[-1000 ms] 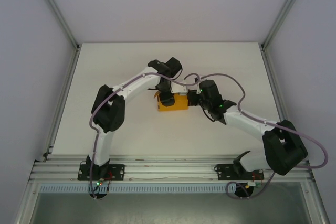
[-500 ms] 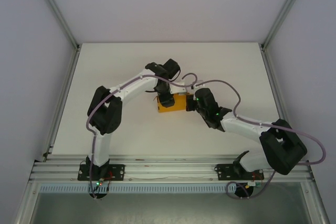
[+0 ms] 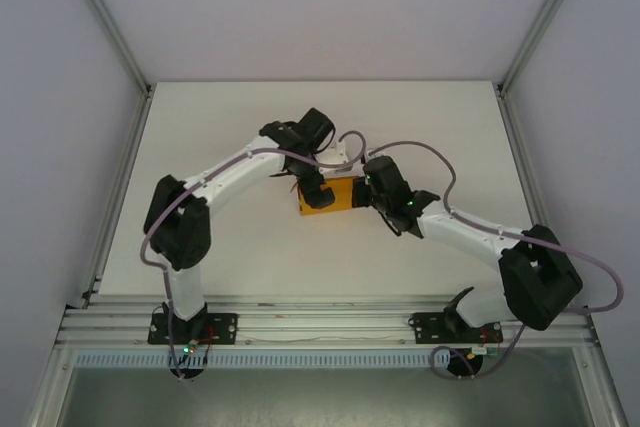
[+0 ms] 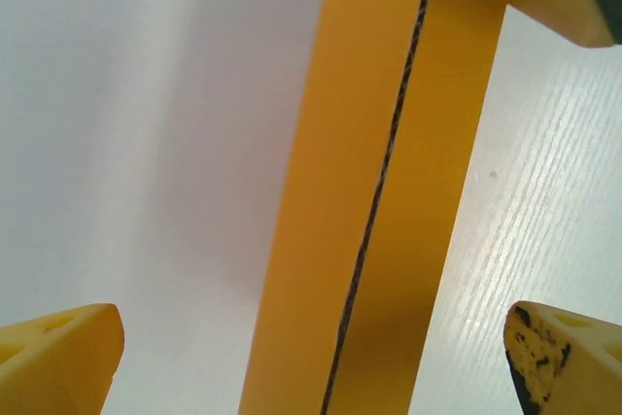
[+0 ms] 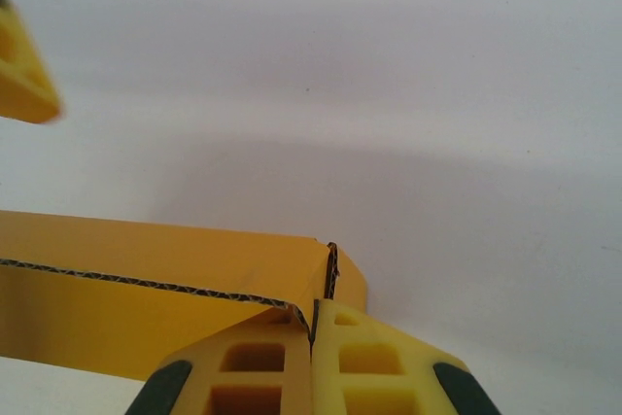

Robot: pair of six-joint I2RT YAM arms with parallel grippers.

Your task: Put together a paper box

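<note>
Currently box [image 3: 340,199] sits mid-table [image 3: 450,127], long axis left-right, between both grippers. Right gripper [image 5: 313,342] pinched tight on box wall's edge at right end. Left gripper [image 4: 311,364] spread wide, holding nothing, straddling upright wall, which runs straight ahead. Left likely better placed for next fold.

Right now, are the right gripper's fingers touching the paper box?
Touching. In the right wrist view, the right gripper has its fingers pressed shut on the paper box wall's edge.
</note>
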